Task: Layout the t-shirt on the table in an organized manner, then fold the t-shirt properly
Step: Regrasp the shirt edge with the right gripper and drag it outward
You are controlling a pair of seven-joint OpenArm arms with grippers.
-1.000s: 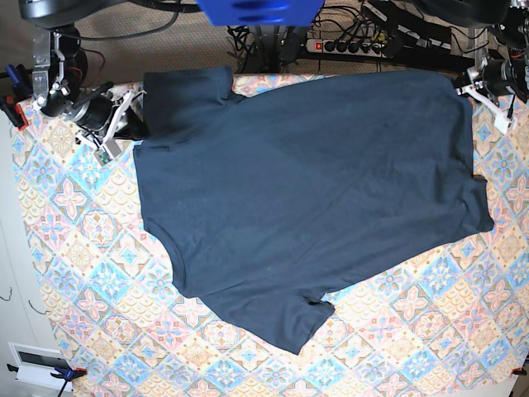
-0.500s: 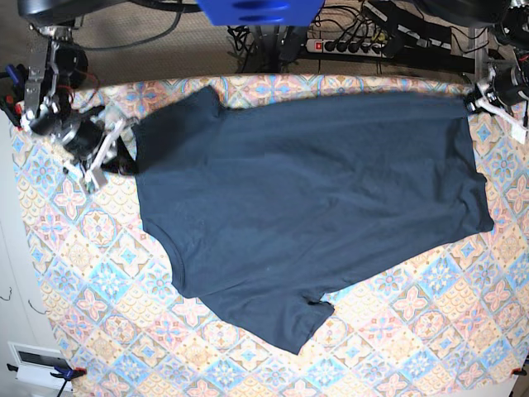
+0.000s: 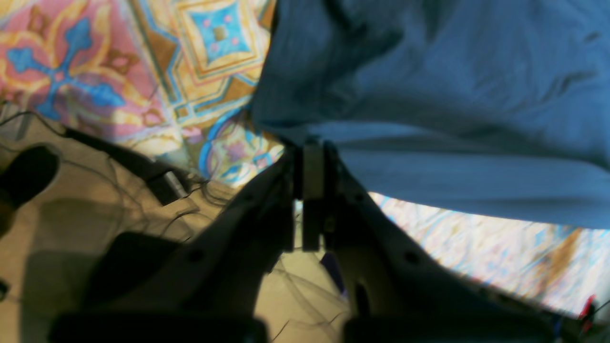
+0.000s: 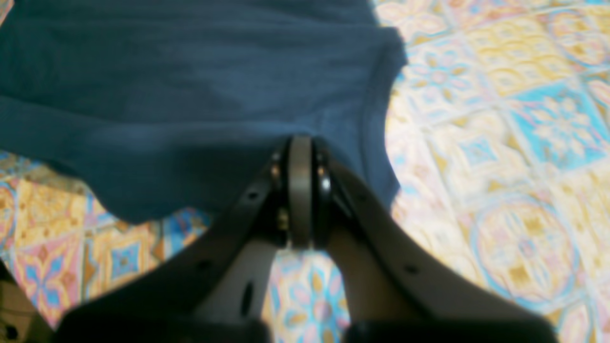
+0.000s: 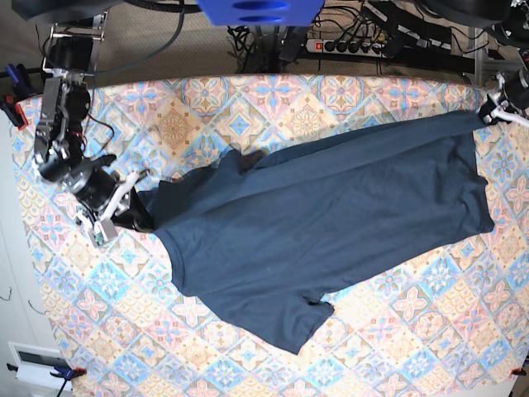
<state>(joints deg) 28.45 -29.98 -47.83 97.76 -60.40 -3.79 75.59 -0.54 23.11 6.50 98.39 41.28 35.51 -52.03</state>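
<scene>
The dark navy t-shirt (image 5: pixel 331 223) lies across the patterned table (image 5: pixel 248 107), one sleeve pointing to the near edge. My right gripper (image 5: pixel 136 217), at the base view's left, is shut on the shirt's left end near the collar. The right wrist view shows that gripper (image 4: pixel 300 143) pinching the dark cloth (image 4: pixel 190 95), with table pattern beside it. My left gripper (image 5: pixel 488 112), at the far right, is shut on the hem corner. In the left wrist view this gripper (image 3: pixel 313 147) clamps the hem of the shirt (image 3: pixel 452 85), which hangs slightly lifted off the table.
Beyond the table's far edge lie a power strip and cables (image 5: pixel 355 43), and a blue part (image 5: pixel 256 10) hangs at top centre. A red clamp (image 5: pixel 15 112) grips the left edge. A white box (image 5: pixel 37 364) sits off the near-left corner.
Both grippers have drawn the shirt's far edge toward the near side. The right gripper moved furthest, and the far sleeve has bunched inward, baring the table's far strip.
</scene>
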